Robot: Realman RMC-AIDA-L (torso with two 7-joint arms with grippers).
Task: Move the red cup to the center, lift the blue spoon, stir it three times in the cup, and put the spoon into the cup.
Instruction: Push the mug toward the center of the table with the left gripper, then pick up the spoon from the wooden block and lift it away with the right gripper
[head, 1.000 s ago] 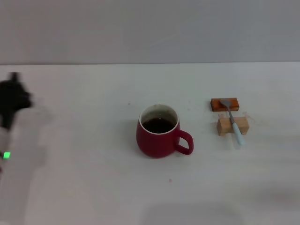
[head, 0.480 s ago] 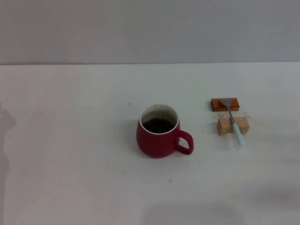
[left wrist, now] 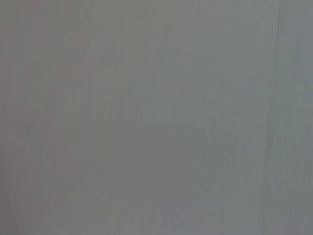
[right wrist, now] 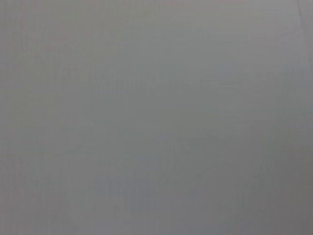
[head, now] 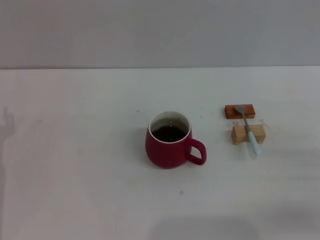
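The red cup (head: 171, 141) stands upright near the middle of the white table (head: 75, 150) in the head view, handle pointing right and toward me, dark liquid inside. To its right lies the blue spoon (head: 249, 131), its silver bowl resting on an orange-brown block (head: 240, 111) and its pale blue handle across a small wooden block (head: 248, 134). Neither gripper shows in any view; both wrist views show only a plain grey surface.
The table's far edge meets a grey wall (head: 160, 30) behind. A faint shadow lies at the table's left edge.
The left arm, seen at the left edge one second ago, has withdrawn out of the head view. Cup, spoon and blocks have not moved.
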